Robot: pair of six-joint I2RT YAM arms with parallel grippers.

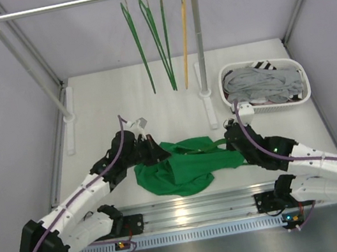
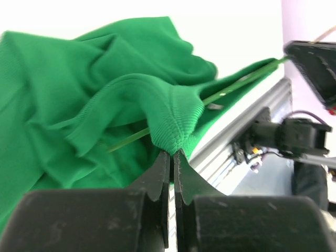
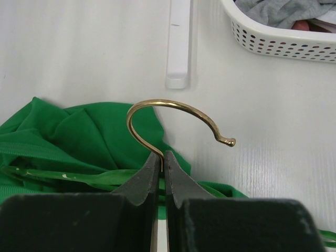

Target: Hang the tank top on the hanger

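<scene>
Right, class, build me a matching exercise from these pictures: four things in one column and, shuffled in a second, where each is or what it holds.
Column one
1. left gripper
2. right gripper
3. white basket
4. yellow hanger

Column two
A. hangs on the rail
B. shut on the tank top
C. holds grey clothes
D. shut on the hanger's hook

Pairs: 1-B, 2-D, 3-C, 4-A
</scene>
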